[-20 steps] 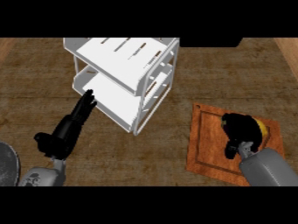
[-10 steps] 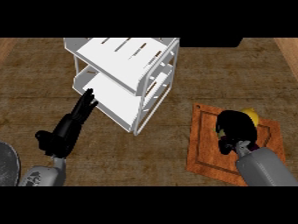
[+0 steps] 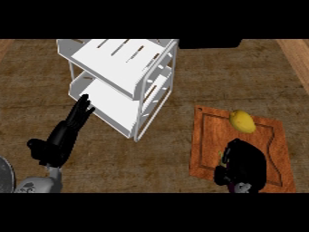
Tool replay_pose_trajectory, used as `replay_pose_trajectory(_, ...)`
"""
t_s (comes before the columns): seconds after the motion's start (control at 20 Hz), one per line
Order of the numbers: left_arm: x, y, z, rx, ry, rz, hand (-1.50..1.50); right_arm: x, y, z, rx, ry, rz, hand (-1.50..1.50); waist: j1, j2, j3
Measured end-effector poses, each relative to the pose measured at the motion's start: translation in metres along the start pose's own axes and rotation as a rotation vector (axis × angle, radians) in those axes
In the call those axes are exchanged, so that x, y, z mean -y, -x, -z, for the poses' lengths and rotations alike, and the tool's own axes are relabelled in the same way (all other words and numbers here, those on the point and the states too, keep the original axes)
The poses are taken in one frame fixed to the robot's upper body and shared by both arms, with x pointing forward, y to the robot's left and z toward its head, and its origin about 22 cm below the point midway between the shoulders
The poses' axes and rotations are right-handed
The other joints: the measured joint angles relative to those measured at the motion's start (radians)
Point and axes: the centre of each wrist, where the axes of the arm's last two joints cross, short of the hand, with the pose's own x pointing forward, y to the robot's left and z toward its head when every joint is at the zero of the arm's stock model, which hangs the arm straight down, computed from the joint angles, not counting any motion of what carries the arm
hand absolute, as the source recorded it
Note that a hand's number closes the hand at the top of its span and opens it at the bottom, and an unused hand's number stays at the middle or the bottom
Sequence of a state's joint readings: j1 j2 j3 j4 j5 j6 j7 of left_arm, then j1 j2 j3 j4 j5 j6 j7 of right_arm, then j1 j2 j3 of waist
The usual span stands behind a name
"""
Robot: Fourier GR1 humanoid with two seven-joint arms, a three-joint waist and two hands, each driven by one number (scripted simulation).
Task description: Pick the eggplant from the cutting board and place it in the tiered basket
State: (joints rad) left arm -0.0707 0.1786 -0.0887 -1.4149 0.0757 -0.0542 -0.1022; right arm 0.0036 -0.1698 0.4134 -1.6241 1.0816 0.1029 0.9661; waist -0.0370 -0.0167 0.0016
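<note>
While my left hand (image 3: 61, 140) rests open at lower left, my right hand (image 3: 242, 163) curls low on the board (image 3: 210, 140). I can barely see the eggplant. A lemon (image 3: 242, 121) lies above; the basket (image 3: 123, 86) stands upper left.

This is a kitchen — the view looks steeply down on a dark wooden counter top (image 3: 183, 81). On it lies a brown wooden cutting board (image 3: 210, 149) with a groove along its edge, and a yellow fruit (image 3: 242, 121), like a lemon, rests on the board. Near the board stands a white tiered basket (image 3: 127, 86) with slotted shelves — a rack of the household kind.
</note>
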Motion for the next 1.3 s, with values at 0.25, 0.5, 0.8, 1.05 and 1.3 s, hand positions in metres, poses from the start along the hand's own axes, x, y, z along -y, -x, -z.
replay_pose_trajectory(0.25,0.003,0.0,-0.001,0.004,0.008,-0.006,0.0,0.014,-0.011,-0.052,0.008,0.136,0.16,1.5,0.005,0.002,0.0)
replay_pose_trajectory(0.5,0.007,0.0,0.002,0.004,0.01,-0.007,0.0,0.054,-0.025,-0.093,0.142,0.286,0.402,1.5,0.012,0.003,0.001)
replay_pose_trajectory(0.8,0.012,-0.005,0.008,0.001,0.037,-0.005,0.0,0.099,-0.044,-0.127,0.296,0.452,0.517,1.5,0.034,0.009,0.0)
replay_pose_trajectory(1.05,0.015,-0.005,0.013,0.01,0.042,-0.007,0.0,0.127,-0.069,-0.131,0.375,0.506,0.553,1.5,0.048,0.012,0.0)
replay_pose_trajectory(1.3,0.02,-0.008,0.018,0.012,0.063,-0.004,0.0,0.161,-0.098,-0.115,0.397,0.528,0.583,1.5,0.066,0.016,-0.002)
